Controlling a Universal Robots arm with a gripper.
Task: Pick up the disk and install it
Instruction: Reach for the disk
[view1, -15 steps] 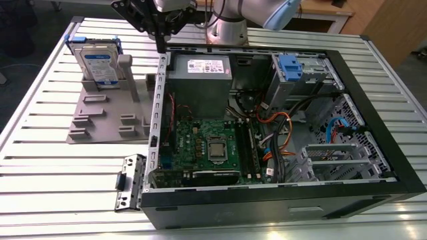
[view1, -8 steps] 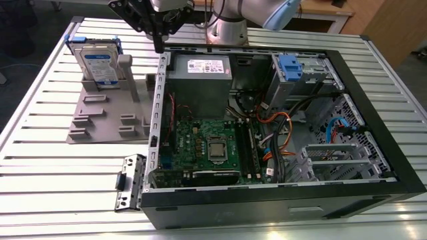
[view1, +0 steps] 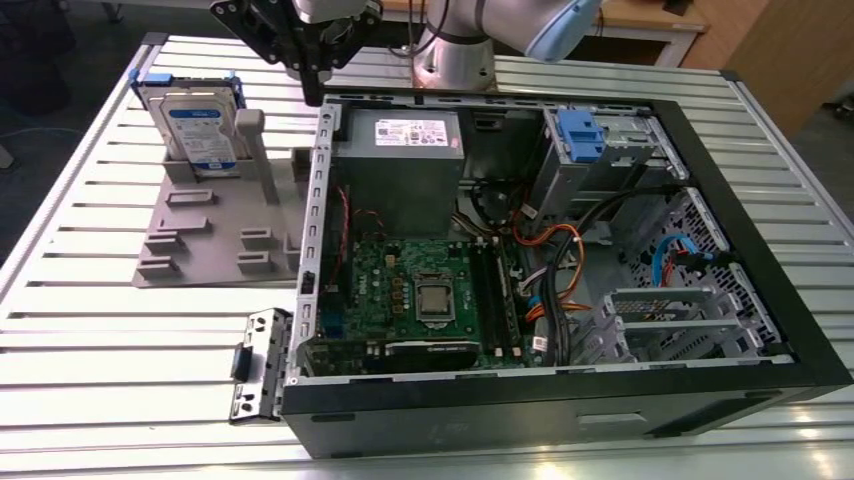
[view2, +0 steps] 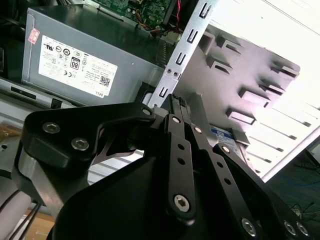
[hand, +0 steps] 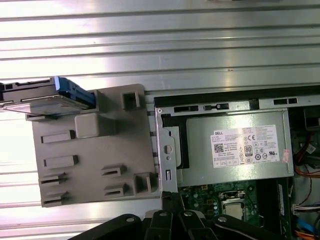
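Open computer case (view1: 534, 412), grey fixture (view1: 220, 235), slatted table (view1: 120, 350)

Slatted table (view1: 80, 330), grey holder (view1: 214, 245), computer (view1: 534, 420), maybe bracket (view1: 260, 365)

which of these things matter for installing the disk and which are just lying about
For the job: silver hard drive in blue plastic carrier, grey plastic stand holding it, blue-fronted grey metal drive cage, black gripper.
Lying about: grey boxy power supply, green motherboard, grey metal bracket.

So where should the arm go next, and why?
Probably sideways toward the exterior view's left: the gripper hangs empty over the case edge, while the disk stands upright in its grey holder, untouched.
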